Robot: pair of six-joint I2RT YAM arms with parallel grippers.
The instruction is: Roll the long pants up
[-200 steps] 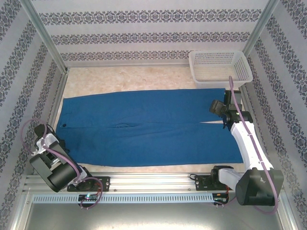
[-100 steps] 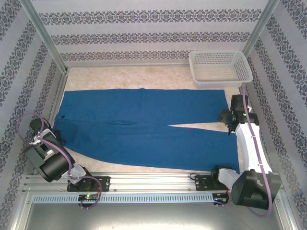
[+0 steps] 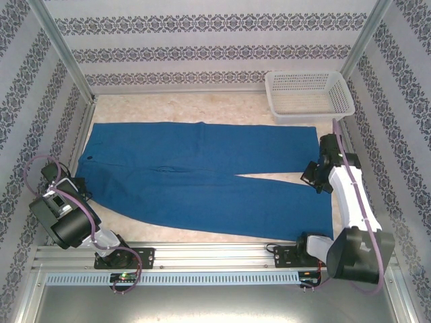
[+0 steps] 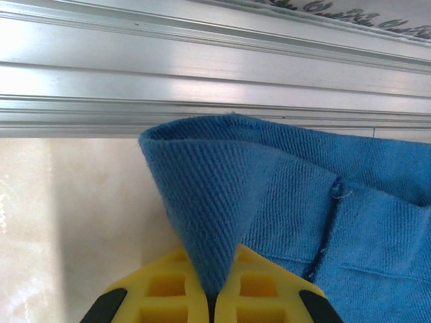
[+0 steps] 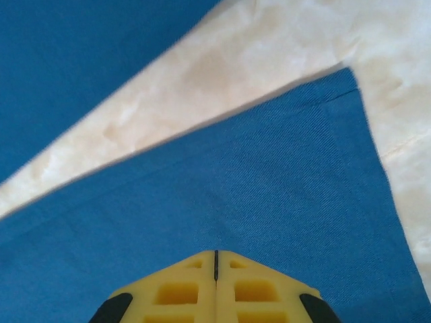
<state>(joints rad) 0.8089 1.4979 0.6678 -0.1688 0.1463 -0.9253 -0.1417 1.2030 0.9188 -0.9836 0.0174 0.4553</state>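
Your left pincer (image 4: 214, 296) gripped a raised fold of the long pants (image 4: 215, 195) at the waist. Your right pincer (image 5: 215, 259) was fully closed over one leg. The pants lay spread across the surface (image 3: 175, 111), with a white basket (image 3: 310, 94) beyond.

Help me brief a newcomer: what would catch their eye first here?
The royal-blue long pants lie spread across the table, legs splitting rightward. The left fingers pinch a raised fold of waistband at the left; a white basket sits at the far right.
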